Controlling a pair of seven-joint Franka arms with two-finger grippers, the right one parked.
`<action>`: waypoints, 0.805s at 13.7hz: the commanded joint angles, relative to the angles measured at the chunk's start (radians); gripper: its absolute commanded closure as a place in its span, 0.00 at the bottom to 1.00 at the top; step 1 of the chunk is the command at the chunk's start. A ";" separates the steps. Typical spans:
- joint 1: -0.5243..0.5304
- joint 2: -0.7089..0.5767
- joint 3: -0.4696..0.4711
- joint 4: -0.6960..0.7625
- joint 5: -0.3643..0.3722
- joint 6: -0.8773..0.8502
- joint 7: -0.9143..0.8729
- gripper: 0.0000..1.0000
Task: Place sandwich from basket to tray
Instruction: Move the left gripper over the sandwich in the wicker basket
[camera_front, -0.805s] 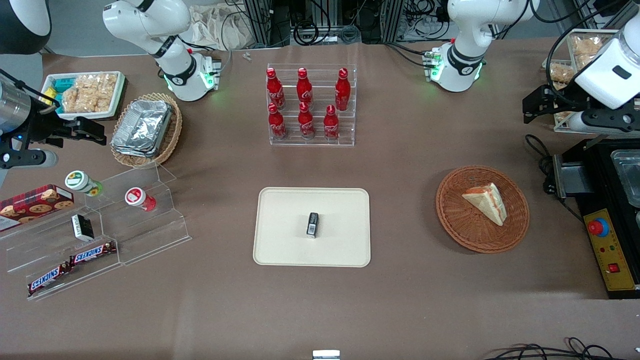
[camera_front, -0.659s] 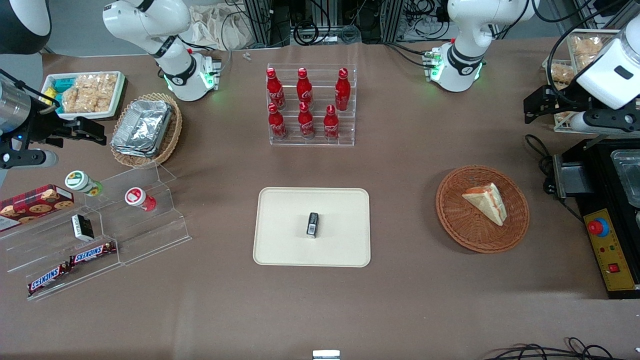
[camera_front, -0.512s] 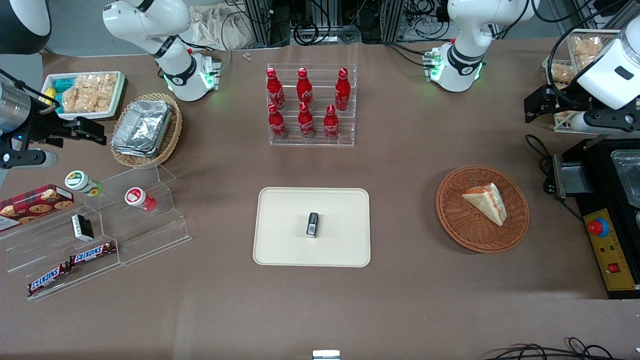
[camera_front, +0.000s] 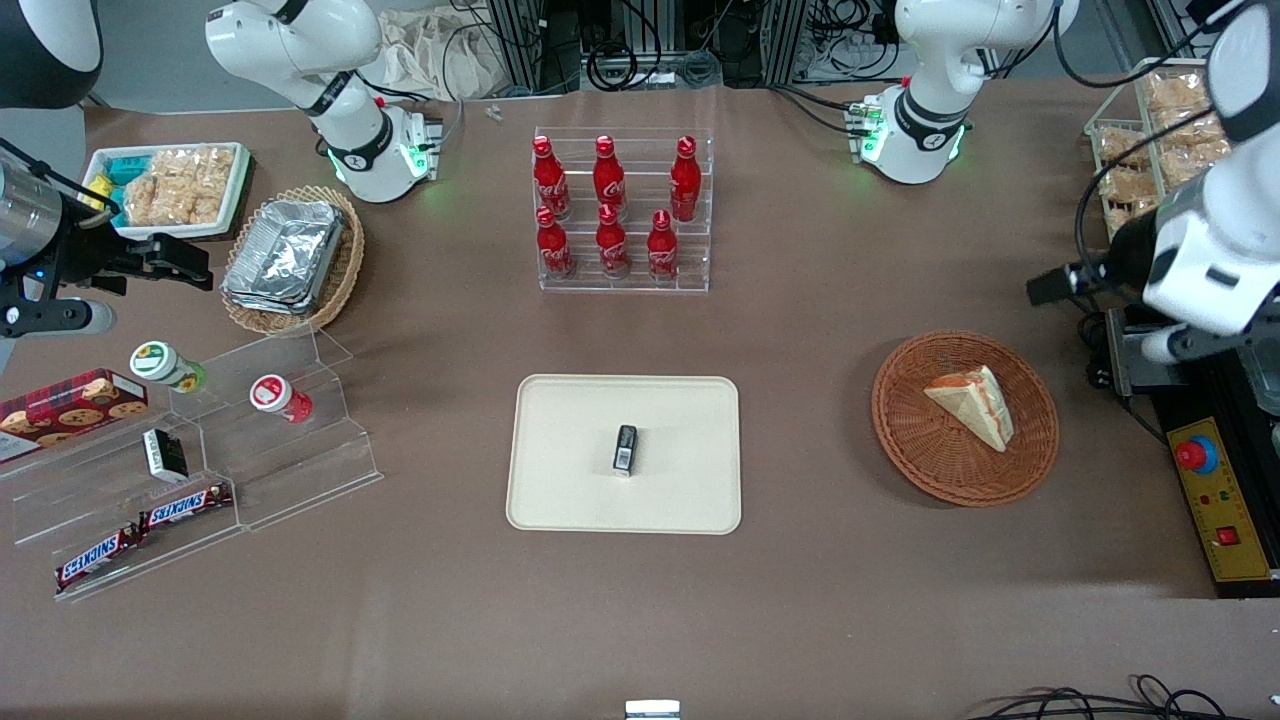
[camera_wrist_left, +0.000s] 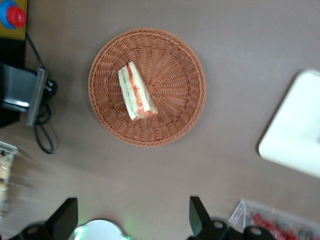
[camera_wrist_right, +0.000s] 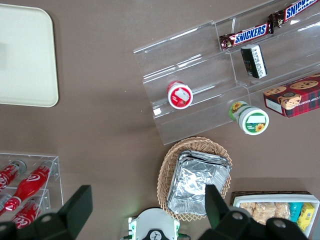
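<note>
Wicker basket (camera_front: 965, 418) holds the sandwich (camera_front: 972, 405), untouched. The gripper (camera_wrist_left: 131, 220) hovers high up beside it, jaws wide open and empty. The cream tray (camera_front: 565, 485), well apart, carries only a small dark object (camera_front: 625, 448). Nothing moved yet.

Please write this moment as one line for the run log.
phase: approach | tool: open, above table beside basket, holds nothing | sandwich: in basket | tray: holds one small dark item
</note>
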 joint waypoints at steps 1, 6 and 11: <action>0.015 -0.061 0.000 -0.240 0.006 0.206 -0.117 0.00; 0.063 -0.047 0.012 -0.547 0.012 0.625 -0.211 0.00; 0.071 0.078 0.012 -0.603 0.012 0.800 -0.283 0.00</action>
